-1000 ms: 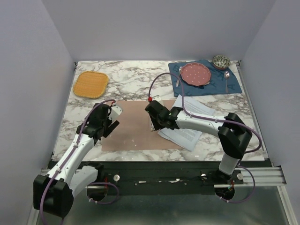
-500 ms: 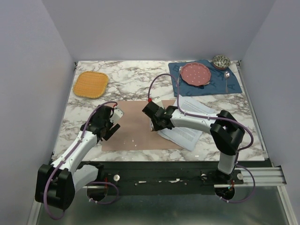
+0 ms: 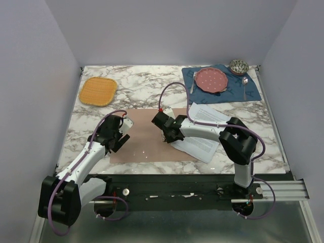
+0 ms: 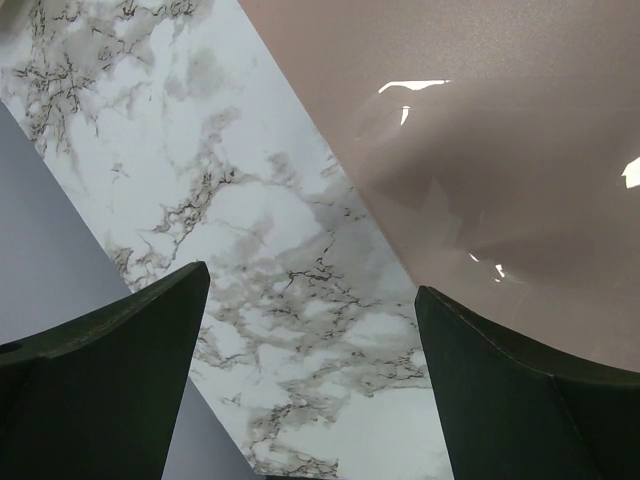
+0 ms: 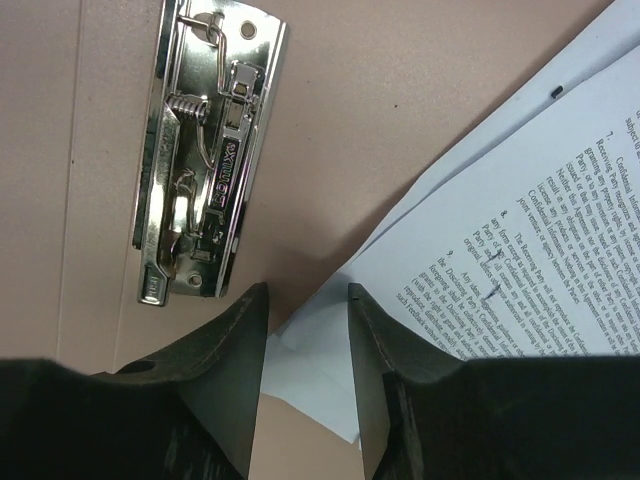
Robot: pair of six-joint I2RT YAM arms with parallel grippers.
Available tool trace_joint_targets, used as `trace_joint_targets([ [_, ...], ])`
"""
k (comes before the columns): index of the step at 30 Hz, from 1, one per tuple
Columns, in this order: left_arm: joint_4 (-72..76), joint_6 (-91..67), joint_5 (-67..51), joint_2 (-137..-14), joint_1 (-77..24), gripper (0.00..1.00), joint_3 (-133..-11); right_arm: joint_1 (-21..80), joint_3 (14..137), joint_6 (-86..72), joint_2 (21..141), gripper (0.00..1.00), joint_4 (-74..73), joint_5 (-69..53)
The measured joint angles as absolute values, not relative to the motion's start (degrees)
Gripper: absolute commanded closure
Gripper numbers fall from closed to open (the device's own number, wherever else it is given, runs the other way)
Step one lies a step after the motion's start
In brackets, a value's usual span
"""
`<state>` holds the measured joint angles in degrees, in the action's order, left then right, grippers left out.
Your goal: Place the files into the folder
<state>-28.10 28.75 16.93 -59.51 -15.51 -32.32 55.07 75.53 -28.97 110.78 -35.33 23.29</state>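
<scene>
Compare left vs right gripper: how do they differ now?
Opening: left gripper wide open; right gripper a narrow gap. In the gap: left gripper has only folder edge and marble table; right gripper has the files' corner, beside the metal clip. Both point down at the folder.

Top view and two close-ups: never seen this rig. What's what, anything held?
Two robot arms stand at the near edge of a marble table. The top view looks down from behind them; each close-up comes from a wrist camera, its fingers in frame. On it: a pinkish folder with a metal clip, printed papers overlapping its right side, an orange mat, a blue placemat with plate and bowl. The left gripper hangs wide open over the folder's left edge. The right gripper straddles a paper corner, jaws apart; nothing is held.
</scene>
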Motion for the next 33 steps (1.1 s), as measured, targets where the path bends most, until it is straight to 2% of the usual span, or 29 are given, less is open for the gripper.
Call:
trace_joint_targets([
  [6, -27.97, 28.29, 16.91, -59.61, -15.51, 0.01, -32.32, 55.18, 75.81, -29.15, 110.78, 0.56, -35.68, 23.27],
  [18, -27.59, 27.77, 16.93, -59.57, -15.51, 0.01, -31.79, 55.44, 75.42, -30.52, 110.56, 0.99, -35.90, 23.22],
  [27, -27.44, 27.46, 16.91, -59.44, -15.51, 0.01, -30.94, 55.75, 74.50, -30.63, 107.53, 0.99, -35.94, 23.11],
  [28, -27.44, 27.35, 16.91, -59.44, -15.51, 0.01, -30.94, 55.90, 74.46, -30.61, 107.09, 0.74, -35.94, 23.09],
  [29, -27.44, 27.29, 16.91, -59.44, -15.51, 0.01, -30.94, 56.10, 74.46, -30.61, 106.61, 0.57, -35.94, 23.09],
  [33, -27.44, 26.94, 16.91, -59.44, -15.51, 0.01, -30.92, 56.14, 75.05, -30.48, 105.30, 0.10, -37.01, 24.69],
])
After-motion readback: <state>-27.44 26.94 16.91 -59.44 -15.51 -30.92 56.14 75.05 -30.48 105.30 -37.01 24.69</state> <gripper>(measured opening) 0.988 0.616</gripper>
